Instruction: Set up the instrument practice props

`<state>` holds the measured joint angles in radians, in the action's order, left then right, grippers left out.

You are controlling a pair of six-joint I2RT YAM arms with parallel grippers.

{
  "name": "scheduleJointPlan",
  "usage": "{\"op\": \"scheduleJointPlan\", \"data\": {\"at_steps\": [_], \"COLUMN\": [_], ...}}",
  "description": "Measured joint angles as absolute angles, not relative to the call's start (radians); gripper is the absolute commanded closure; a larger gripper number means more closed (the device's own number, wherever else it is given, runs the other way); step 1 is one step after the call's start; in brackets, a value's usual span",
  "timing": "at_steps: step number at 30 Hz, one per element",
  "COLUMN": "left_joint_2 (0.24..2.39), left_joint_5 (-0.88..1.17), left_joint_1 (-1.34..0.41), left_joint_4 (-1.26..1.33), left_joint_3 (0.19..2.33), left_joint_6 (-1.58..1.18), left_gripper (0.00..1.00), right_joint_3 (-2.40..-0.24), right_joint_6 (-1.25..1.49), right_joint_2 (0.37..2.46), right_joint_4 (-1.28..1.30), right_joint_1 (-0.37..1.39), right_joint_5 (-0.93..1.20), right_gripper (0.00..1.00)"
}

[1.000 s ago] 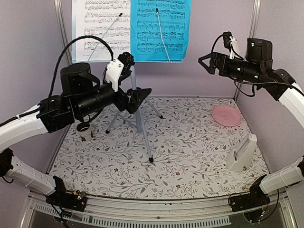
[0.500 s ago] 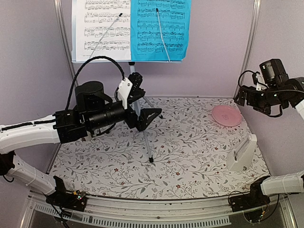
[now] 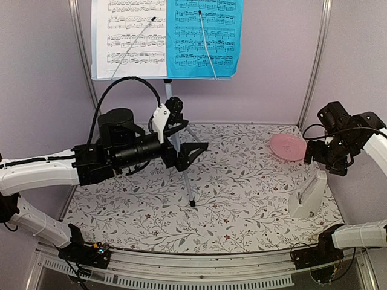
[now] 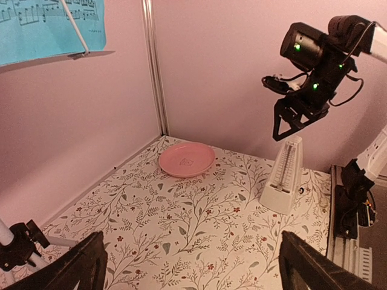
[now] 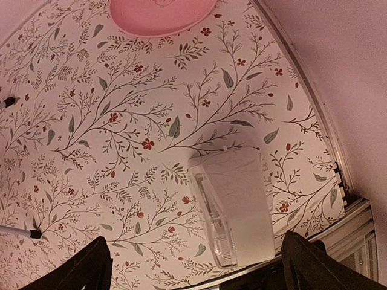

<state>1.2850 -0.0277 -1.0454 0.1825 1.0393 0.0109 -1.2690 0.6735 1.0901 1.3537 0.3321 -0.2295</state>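
We are hovering our right gripper [image 4: 295, 125], spread wide and empty, above the white pyramid metronome [image 4: 284, 181] near the right edge of the floral table [image 3: 242, 199], to grasp it. Our left gripper [image 3: 195, 136] is idling open, empty, beside the silver tripod music stand [image 3: 179, 158].

The counter [image 3: 242, 199] is white, printed all over with grey-green leafy sprigs and small red flowers. The white music sheet [image 3: 130, 36] carries black notation; the blue music sheet [image 3: 205, 36] is bright cyan, likewise black-printed. The plate [image 3: 288, 147] is pink, with a faint centre mark too small to read. The metronome [image 3: 308, 196] is white, the music stand [image 3: 168, 89] silver.
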Motion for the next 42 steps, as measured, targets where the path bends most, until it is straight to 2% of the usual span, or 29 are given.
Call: {"op": "scheduleJointPlan", "data": {"at_steps": [6, 11, 17, 22, 27, 37, 42], "left_joint_2": [1.285, 1.285, 1.285, 1.285, 1.285, 1.291, 1.293], "left_joint_5": [-0.025, -0.022, -0.009, -0.006, 0.001, 0.014, 0.015], "left_joint_1": [-1.045, -1.038, -1.026, -1.021, -1.018, -1.016, -1.016], "left_joint_4": [0.191, 0.197, 0.198, 0.198, 0.197, 0.196, 0.192], "left_joint_3": [1.021, 1.020, 1.020, 1.020, 1.020, 1.022, 1.024], "left_joint_6": [0.010, 0.010, 0.010, 0.010, 0.009, 0.004, -0.008], "left_gripper": [0.01, 0.01, 0.01, 0.01, 0.01, 0.01, 0.01], "right_joint_3": [-1.255, -1.143, -1.034, -0.974, -0.955, -0.942, -0.939], "right_joint_6": [0.767, 0.808, 0.798, 0.769, 0.748, 0.632, 0.530], "right_joint_2": [1.097, 1.119, 1.119, 1.077, 1.066, 1.053, 1.047], "right_joint_4": [1.356, 1.339, 1.252, 1.190, 1.155, 1.076, 0.997], "right_joint_1": [0.331, 0.331, 0.331, 0.327, 0.327, 0.326, 0.326], "right_joint_5": [-0.348, -0.366, -0.312, -0.278, -0.273, -0.202, -0.093], "right_gripper": [0.01, 0.00, 0.12, 0.16, 0.22, 0.40, 0.49]}}
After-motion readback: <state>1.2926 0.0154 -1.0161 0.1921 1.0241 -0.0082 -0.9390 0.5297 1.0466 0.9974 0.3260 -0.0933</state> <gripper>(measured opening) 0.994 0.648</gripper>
